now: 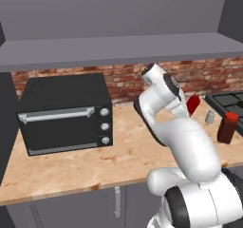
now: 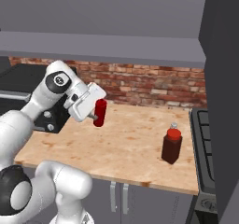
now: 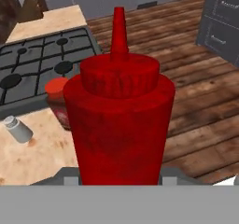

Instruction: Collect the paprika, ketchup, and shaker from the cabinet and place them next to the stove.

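Right base view: end effector [image 2: 96,117] carries the ketchup [image 2: 100,112] above the worktop [image 2: 126,148], closed on its body.

Paprika [image 2: 172,145] and shaker [image 1: 209,117] already stand near the stove [image 1: 232,101]. The fingers are mostly hidden behind the bottle, so grip depth looks uncertain. Lowering close to the paprika could knock it over, or set the bottle on a burner grate.
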